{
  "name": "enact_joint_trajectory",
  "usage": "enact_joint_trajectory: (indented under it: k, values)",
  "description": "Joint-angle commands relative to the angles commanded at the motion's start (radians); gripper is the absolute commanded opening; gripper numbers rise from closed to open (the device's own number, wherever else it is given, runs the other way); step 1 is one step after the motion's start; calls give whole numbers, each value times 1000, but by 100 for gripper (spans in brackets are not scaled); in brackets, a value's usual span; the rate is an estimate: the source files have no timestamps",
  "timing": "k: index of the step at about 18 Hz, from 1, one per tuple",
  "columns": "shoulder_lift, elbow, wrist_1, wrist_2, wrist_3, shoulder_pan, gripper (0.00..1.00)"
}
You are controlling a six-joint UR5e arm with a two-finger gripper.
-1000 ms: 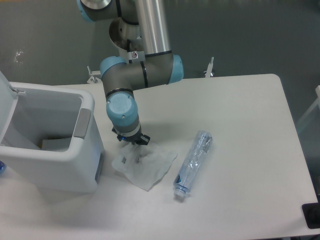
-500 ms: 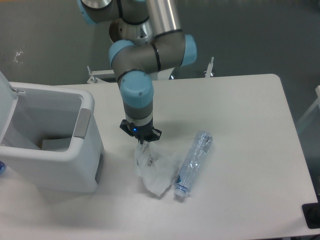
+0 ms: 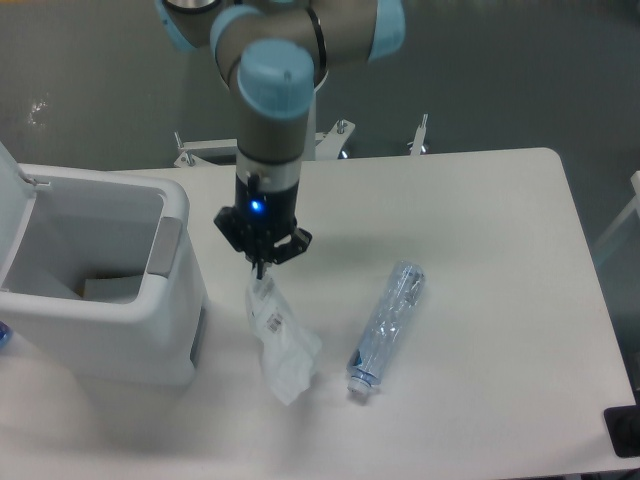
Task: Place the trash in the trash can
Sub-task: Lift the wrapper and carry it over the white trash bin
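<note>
While the gripper (image 3: 261,268) pinches the wrapper (image 3: 278,335) shut by its top, it dangles beside the bin (image 3: 95,290) at the bench's (image 3: 480,220) left edge. Bottle (image 3: 388,325) lies mid-bench; dark grey floor behind.

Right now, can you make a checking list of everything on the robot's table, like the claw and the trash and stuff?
Surface: white table, mostly bare.
Job's things: wrinkly translucent white plastic wrapper hanging from the claw; clear bluish plastic bottle with white cap lying on its side; boxy white plastic trash can, lid up, something pale lying inside.
Clutter: black object at the table's right front corner.
Claw: claw shut on the wrapper's top, blue light on.
Cables: nothing seen.
Surroundings: grey floor; metal brackets at the table's far edge.
</note>
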Motion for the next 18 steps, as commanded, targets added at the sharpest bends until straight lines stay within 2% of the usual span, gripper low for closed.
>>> enact_joint_trajectory:
  k: [3,6,7,8,9,13,18]
  values:
    - [41,31,0,-28,0,2,0]
    - [87,32,-2,-61,0,-3,0]
    - [121,23,-2,-80,1,-5,0]
    - [191,19,-9,-125,2,-15,0]
    - [237,-6,-11,-135,14,-44,0]
    - [269,-37,-12,-137,66,-113,0]
    - [258,-43,-11,-137,71,-140,0]
